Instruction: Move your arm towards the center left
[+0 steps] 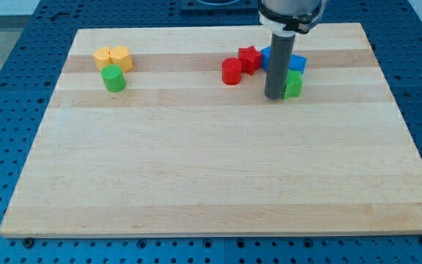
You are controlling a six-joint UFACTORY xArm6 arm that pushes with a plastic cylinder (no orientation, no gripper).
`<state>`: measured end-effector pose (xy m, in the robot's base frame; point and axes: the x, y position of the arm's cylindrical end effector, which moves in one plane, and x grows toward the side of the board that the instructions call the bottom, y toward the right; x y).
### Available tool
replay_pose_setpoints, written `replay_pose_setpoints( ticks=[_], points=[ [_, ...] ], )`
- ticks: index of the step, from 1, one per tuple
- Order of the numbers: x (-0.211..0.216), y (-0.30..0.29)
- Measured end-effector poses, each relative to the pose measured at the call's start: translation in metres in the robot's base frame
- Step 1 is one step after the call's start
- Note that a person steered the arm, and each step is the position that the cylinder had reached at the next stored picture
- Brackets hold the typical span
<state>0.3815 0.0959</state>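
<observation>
My tip (274, 96) rests on the wooden board (211, 176) in the upper right part of the view. It touches the left side of a green block (294, 83). Blue blocks (296, 64) sit just above it, partly hidden by the rod. A red star-shaped block (250, 58) and a red cylinder (231, 72) lie to the tip's upper left. Far to the view's left are two yellow blocks (113, 56) and a green cylinder (113, 78) just below them.
The board lies on a blue perforated table (6, 110). The arm's dark body (290, 15) hangs over the board's top edge.
</observation>
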Motion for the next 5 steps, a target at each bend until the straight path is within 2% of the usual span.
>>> replay_pose_setpoints(
  ticks=[1,2,5],
  points=[
    [-0.001,0.002],
    [0.009,-0.028],
    [0.017,-0.250]
  ],
)
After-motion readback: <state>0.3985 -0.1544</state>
